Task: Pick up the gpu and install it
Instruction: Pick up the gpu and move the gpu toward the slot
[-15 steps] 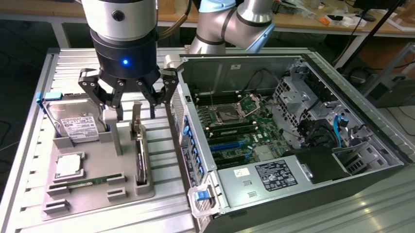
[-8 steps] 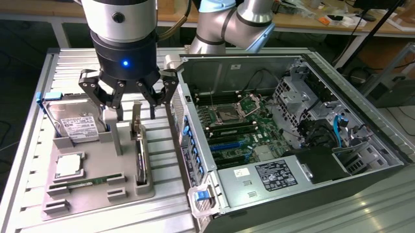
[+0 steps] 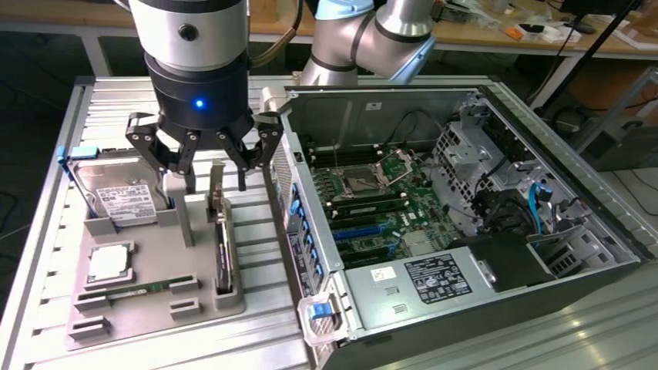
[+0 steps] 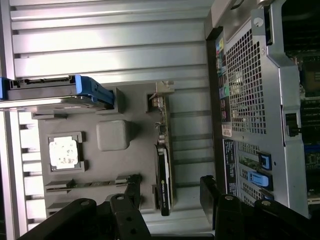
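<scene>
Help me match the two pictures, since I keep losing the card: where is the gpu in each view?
Exterior view: the gpu stands on edge in the grey tray, along the tray's side nearest the computer case.
Wrist view: the gpu stands on edge in the tray, beside the case.
Shared landmark: the square silver chip in the tray.

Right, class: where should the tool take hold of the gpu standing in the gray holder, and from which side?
Probably the upper edge, from straight above. The gpu stands on edge in the gray holder, so both flat faces are exposed for a pinch; slots hold its lower edge, and the computer case stands close beside it.
</scene>
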Robot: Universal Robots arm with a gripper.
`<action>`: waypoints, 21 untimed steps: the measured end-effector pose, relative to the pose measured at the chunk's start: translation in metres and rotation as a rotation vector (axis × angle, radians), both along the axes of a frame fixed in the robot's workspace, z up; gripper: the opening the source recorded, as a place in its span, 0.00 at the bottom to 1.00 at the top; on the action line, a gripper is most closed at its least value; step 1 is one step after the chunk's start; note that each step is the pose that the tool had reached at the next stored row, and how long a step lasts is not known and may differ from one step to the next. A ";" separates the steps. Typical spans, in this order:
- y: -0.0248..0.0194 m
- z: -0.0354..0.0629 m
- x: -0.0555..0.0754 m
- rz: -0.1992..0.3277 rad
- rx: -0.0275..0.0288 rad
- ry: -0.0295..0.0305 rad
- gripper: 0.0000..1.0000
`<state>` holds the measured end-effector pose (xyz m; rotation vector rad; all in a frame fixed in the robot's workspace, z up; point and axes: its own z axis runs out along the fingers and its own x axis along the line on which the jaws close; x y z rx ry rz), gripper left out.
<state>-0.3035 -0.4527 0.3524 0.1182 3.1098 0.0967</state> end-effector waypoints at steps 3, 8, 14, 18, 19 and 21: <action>0.0000 -0.0010 0.000 0.000 0.0000 0.0000 0.60; 0.0000 -0.0025 0.000 0.000 0.0000 0.0001 0.60; 0.0000 -0.0044 0.000 0.000 0.0000 0.0000 0.60; 0.0000 -0.0055 0.000 0.000 0.0000 0.0000 0.60; 0.0000 -0.0058 0.000 0.000 0.0000 0.0000 0.60; 0.0000 -0.0063 0.000 0.000 0.0000 0.0000 0.60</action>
